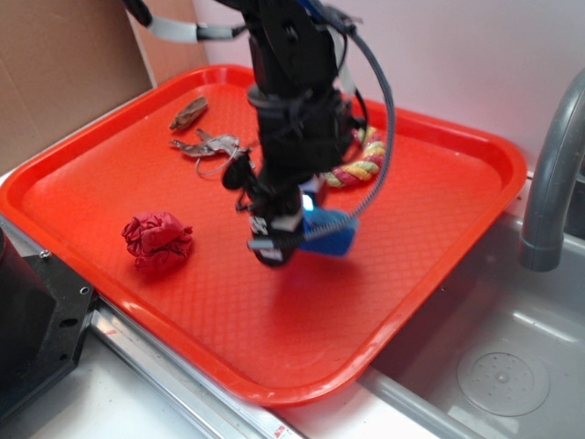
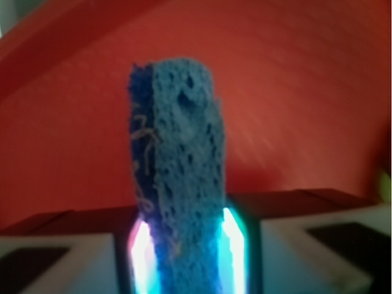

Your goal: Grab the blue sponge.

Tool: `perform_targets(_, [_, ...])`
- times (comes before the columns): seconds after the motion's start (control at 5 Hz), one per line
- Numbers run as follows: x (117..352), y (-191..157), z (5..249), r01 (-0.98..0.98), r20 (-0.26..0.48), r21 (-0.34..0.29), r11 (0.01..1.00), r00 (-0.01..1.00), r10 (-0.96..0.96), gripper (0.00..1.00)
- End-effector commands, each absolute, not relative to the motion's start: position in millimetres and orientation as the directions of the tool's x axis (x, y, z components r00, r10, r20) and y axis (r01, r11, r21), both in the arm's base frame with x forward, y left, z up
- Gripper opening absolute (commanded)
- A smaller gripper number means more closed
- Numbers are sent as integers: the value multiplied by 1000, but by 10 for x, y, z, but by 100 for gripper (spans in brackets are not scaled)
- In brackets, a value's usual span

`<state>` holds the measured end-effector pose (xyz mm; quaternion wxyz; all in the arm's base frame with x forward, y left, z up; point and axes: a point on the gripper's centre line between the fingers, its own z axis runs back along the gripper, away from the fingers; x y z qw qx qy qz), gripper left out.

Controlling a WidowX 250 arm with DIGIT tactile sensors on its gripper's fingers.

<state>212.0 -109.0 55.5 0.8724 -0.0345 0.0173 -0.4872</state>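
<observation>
The blue sponge (image 1: pixel 331 234) hangs a little above the red tray (image 1: pixel 430 210), pinched between the jaws of my gripper (image 1: pixel 291 240). In the wrist view the sponge (image 2: pixel 184 159) stands on edge and fills the gap between the two glowing pads (image 2: pixel 142 254), squeezed from both sides, with the tray's red floor (image 2: pixel 306 92) behind it. The black arm comes down from the top of the exterior view and hides part of the sponge.
A red cloth ball (image 1: pixel 157 241) lies on the tray's left side. Keys (image 1: pixel 208 144) and a brown object (image 1: pixel 188 112) sit near the far rim, a coloured rope (image 1: pixel 363 163) behind the arm. A grey faucet (image 1: pixel 553 174) and sink (image 1: pixel 494 366) are at the right.
</observation>
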Motion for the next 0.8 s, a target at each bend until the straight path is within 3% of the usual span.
perform_targets(0.0, [2004, -653, 1509, 501, 62, 18, 865, 863, -501, 0])
perform_targets(0.2, [1813, -411, 1784, 292, 106, -5, 956, 951, -290, 0])
perform_targets(0.4, [1594, -321, 1942, 53, 66, 44, 998, 996, -56, 0])
perform_targets(0.6, [1646, -289, 1831, -61, -60, -47, 997, 996, 58, 0])
